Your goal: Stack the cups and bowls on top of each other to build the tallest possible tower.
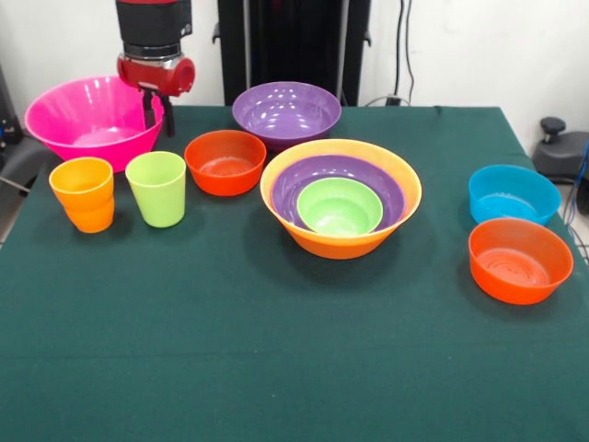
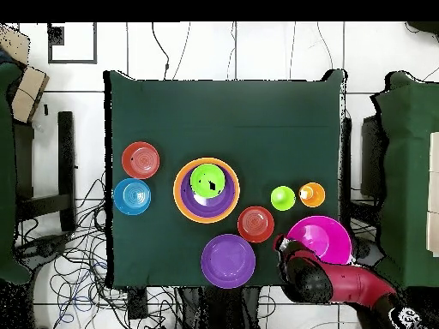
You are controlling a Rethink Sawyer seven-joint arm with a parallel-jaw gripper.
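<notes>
Hovered with the red-and-black gripper (image 1: 157, 112) over the large glossy pink plastic bowl's (image 1: 87, 115) rim, fingers (image 1: 168, 118) slightly apart, empty. Beside that bowl: orange tumbler (image 1: 84, 192), lime tumbler (image 1: 156, 187). Farther along: nested tower (image 1: 340, 196), yellow-orange outermost, purple, small lime bowl inside.

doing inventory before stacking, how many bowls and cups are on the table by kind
bowls: 8
cups: 2
total: 10
</notes>
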